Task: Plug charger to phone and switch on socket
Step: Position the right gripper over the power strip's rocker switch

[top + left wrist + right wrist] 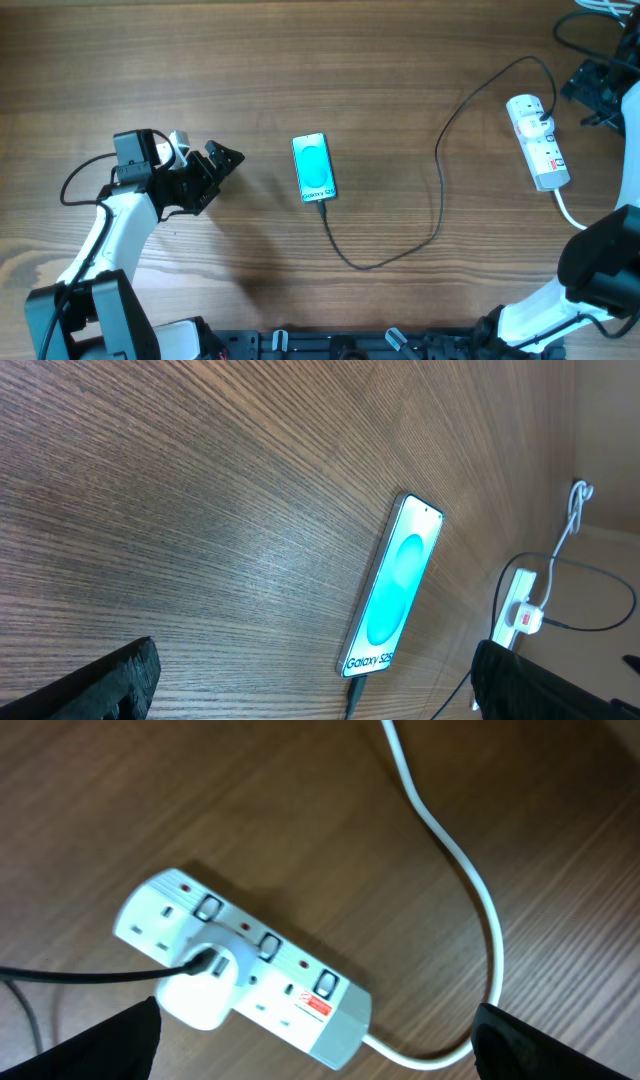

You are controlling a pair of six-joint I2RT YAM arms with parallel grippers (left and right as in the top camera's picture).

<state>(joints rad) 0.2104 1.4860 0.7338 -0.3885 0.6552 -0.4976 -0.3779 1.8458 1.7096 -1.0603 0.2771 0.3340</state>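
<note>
Right gripper (320, 1055), jaws wide apart, hangs over the socket (290, 990) at the overhead's right edge, charger (203, 998) plugged into its outlet, switches showing; left gripper (320, 690), likewise apart, faces the mid-frame phone (395, 595).

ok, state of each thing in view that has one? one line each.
phone: lying flat, screen lit, charger tip at its bottom edge.
charger: lies slack, one end at the phone, the other plugged into the socket.
socket: plug seated in one outlet; switch position cannot be told.
left pincer: open, empty, beside the phone.
right pincer: open, empty, above the socket.
</note>
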